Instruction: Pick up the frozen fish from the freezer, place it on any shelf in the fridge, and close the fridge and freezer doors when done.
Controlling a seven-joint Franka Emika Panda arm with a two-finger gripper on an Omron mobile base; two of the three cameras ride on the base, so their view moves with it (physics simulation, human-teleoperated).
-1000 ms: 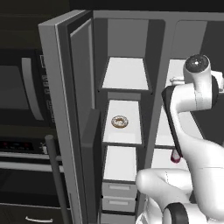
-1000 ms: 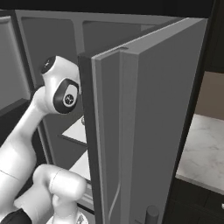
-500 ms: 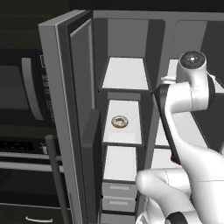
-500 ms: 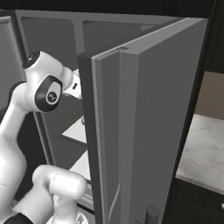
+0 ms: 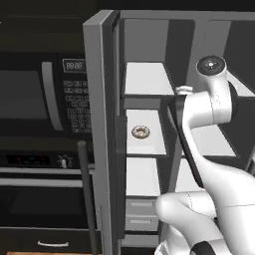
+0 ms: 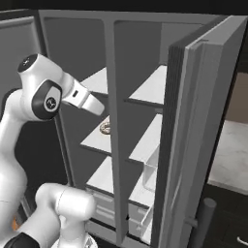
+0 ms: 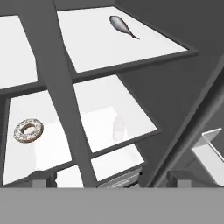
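Looking through the hand view, I see one frozen fish [image 7: 123, 26] lying flat on a white upper shelf [image 7: 144, 48], on the far side of the grey centre divider [image 7: 65, 87] from the doughnut [image 7: 29, 130]. Its long axis runs diagonally across the shelf, rounded head toward the back wall, pointed tail toward the shelf's front edge. I count one fish, one doughnut, one red bottle [image 7: 118, 127] two shelves below the fish, and two doors, the dispenser door [image 5: 102, 139] and the plain door [image 6: 193, 145], both open. My claw [image 7: 111, 177] is spread wide, holding nothing; the fish lies well apart from it, ahead and above.
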